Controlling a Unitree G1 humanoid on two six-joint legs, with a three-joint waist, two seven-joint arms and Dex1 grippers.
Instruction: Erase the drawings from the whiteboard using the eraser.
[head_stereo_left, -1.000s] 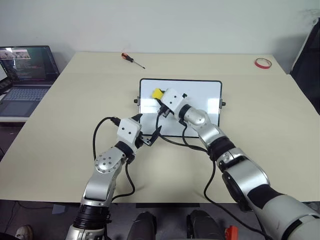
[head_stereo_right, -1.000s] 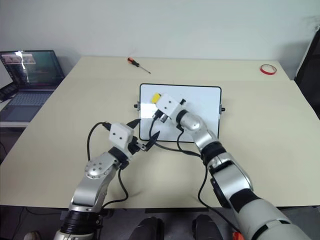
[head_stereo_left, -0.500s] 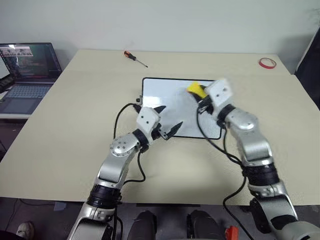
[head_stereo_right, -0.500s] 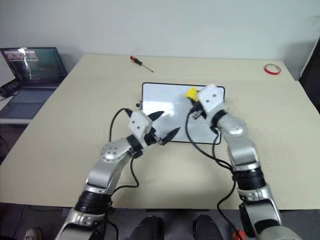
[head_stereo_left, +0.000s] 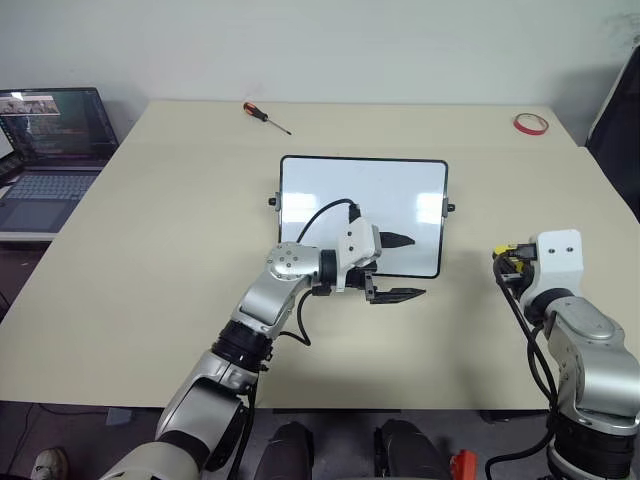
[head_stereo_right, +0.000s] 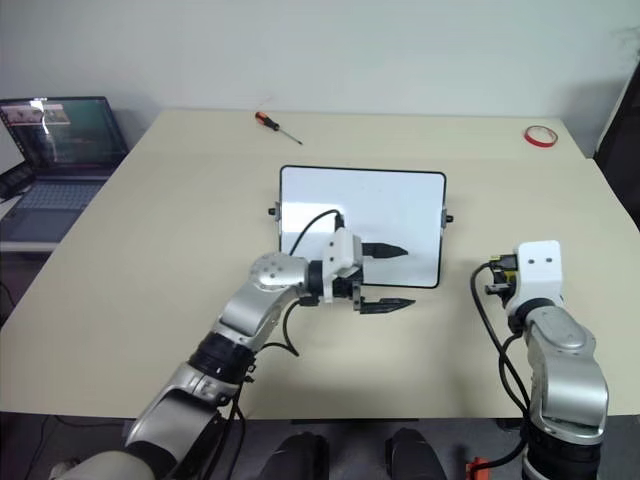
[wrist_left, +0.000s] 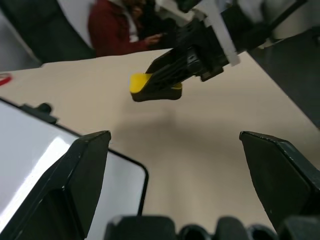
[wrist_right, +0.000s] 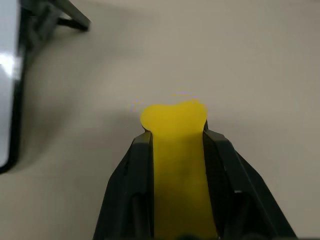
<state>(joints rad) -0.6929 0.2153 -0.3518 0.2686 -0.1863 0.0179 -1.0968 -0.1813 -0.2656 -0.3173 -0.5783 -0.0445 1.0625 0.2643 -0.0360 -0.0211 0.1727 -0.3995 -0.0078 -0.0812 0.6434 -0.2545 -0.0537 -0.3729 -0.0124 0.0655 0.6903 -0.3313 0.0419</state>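
1. A laptop (head_stereo_left: 50, 150), cut off at the picture's left edge, stands open on a low side surface beside the beige table (head_stereo_left: 150, 260); what its screen shows is too small to read.

2. An orange-handled screwdriver (head_stereo_left: 265, 118) lies near the table's far edge, well apart from the whiteboard (head_stereo_left: 362, 215).

3. The whiteboard lies flat at the table's middle, its white face glossy; no red drawings can be made out on the part in sight, and its near left corner is hidden behind the left arm.

4. The left gripper (head_stereo_left: 398, 266) points to the robot's right at the board's near edge, its two black fingers spread wide and holding nothing: one finger over the board, the other over bare table just in front of it.

5. In the left wrist view a person in a dark red top sits in the background, blurred and partly hidden.

6. The right gripper (wrist_right: 176, 137) hangs over bare table to the right of the board, well apart from it, fingers clamped tight on the yellow eraser (wrist_right: 176, 150); the block's tip pokes out past the fingertips, clear of the tabletop.

7. In the head views the wrist's white housing hides most of the eraser.

8. A red tape ring (head_stereo_left: 528, 123) rests near the far right corner.
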